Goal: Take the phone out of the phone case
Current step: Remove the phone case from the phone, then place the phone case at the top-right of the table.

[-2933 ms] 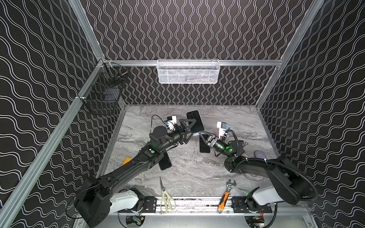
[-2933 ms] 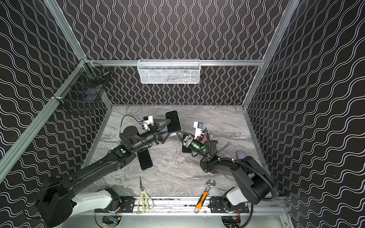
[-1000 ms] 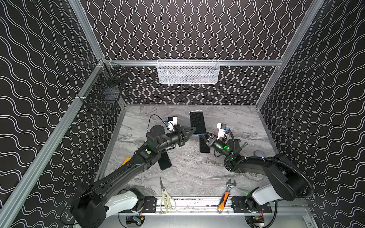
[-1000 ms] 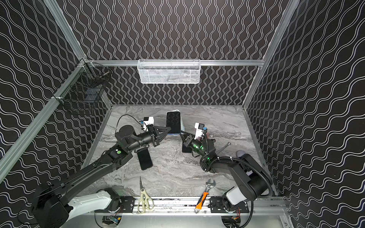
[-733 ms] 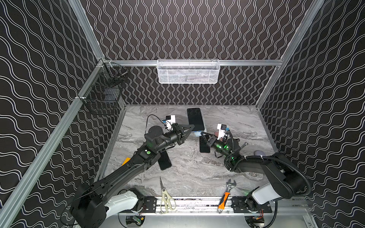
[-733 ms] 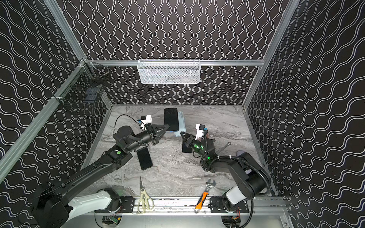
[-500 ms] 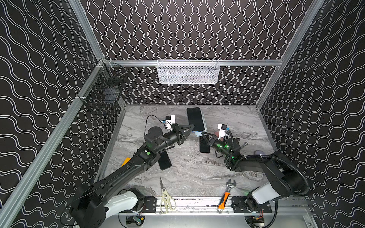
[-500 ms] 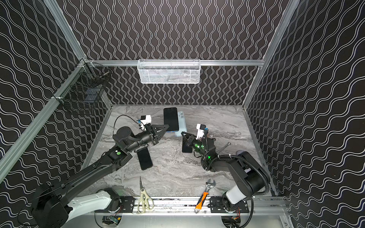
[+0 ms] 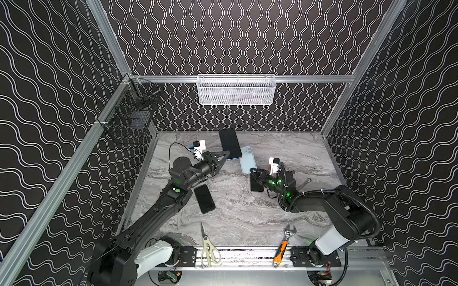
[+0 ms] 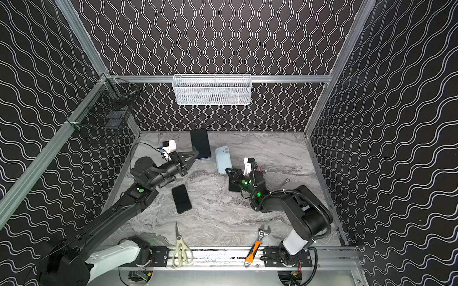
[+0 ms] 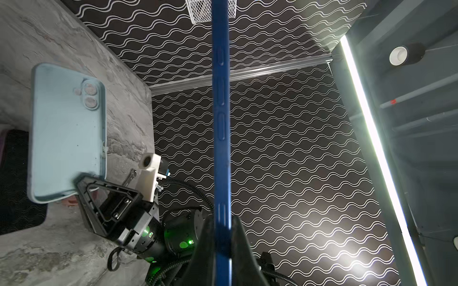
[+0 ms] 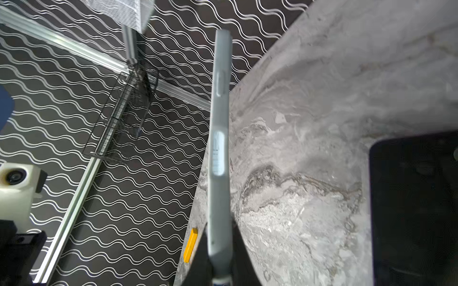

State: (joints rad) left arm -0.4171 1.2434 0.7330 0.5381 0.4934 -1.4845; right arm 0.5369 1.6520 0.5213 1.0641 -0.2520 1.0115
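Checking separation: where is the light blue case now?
In a top view the light blue case sits mid-table toward the back, pinched at its near end by the right tool, just right of the phone that the left tool holds.

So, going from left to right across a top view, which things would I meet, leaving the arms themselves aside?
Black wire basket → black phone lying flat → blue-edged phone in the left end effector → light blue case in the right end effector → orange-handled wrench.
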